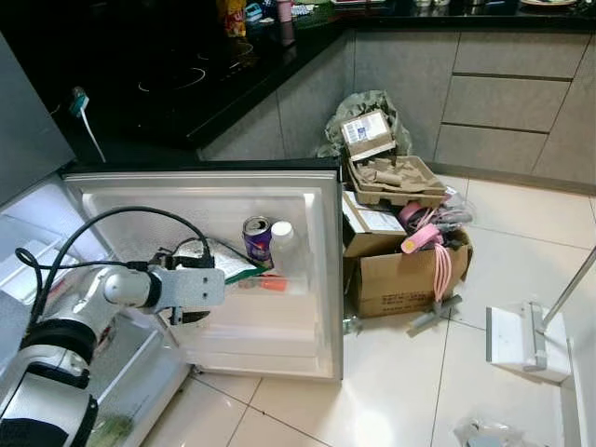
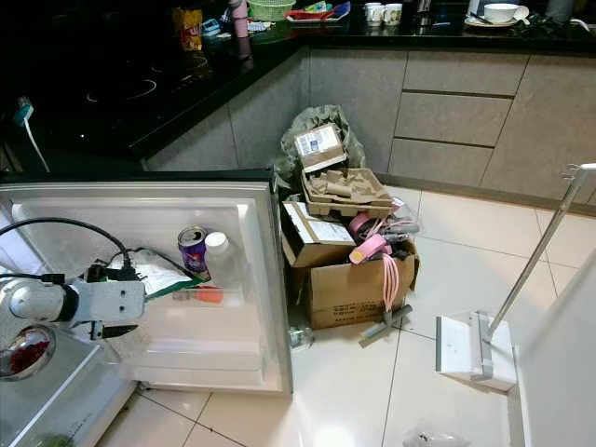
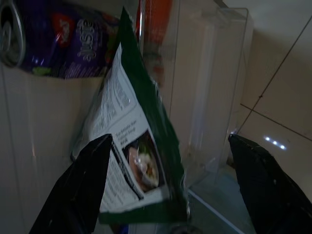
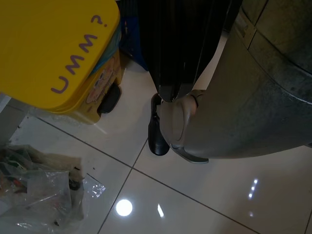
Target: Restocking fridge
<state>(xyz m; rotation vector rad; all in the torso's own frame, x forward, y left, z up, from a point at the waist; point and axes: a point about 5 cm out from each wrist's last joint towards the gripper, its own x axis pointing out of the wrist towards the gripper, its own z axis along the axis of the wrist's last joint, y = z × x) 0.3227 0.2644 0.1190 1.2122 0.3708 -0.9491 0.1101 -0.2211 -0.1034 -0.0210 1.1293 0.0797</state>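
The fridge door stands open, its inner shelves facing me. In the door shelf stand a purple can and a white-capped bottle, with a small orange item lower down. A green and white food packet leans in the same shelf beside the can. My left gripper is open right at the packet, one black finger on either side of it, not closed on it. My left arm reaches in from the left. My right arm hangs idle.
A cardboard box full of clutter and egg trays stands right of the door. A white floor sweeper lies on the tiles. Black counter behind. A yellow pedal bin, plastic bag and a grey metal bin are near my right side.
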